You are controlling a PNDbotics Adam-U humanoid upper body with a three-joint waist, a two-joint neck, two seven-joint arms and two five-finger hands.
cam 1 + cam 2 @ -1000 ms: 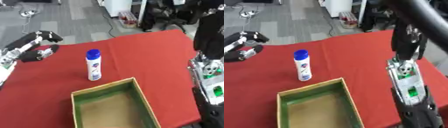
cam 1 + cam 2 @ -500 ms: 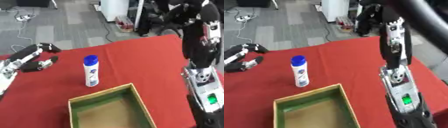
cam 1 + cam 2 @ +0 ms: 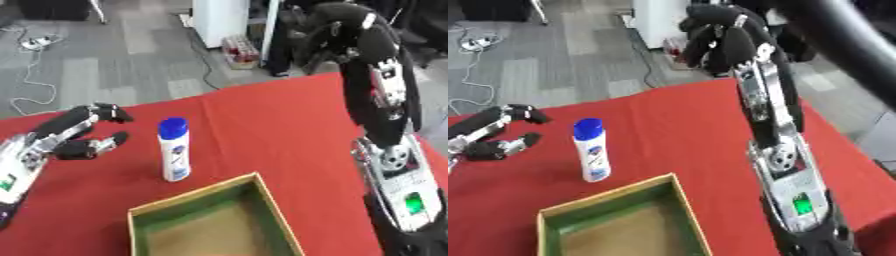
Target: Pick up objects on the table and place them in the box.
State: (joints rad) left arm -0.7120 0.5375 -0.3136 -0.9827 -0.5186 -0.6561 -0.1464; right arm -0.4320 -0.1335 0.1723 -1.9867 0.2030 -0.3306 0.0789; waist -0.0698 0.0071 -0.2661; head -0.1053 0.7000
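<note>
A white bottle with a blue cap (image 3: 174,149) stands upright on the red table (image 3: 280,130), just behind the open box (image 3: 210,220). The box has green inner walls, a brown floor and nothing inside. My left hand (image 3: 74,137) hovers to the left of the bottle, apart from it, fingers loosely curved and holding nothing. My right hand (image 3: 724,32) is raised high above the table's far edge on its upright arm (image 3: 776,145), fingers curled, holding nothing.
The table's far edge runs diagonally; beyond it lie grey floor, cables (image 3: 35,45) and a white cabinet (image 3: 223,20). My right arm stands over the table's right side, close to the box's right wall.
My right arm has shifted sideways and its hand has come more fully into view above the far edge. The camera has tilted, shifting the whole scene. My left hand stays left of the bottle.
</note>
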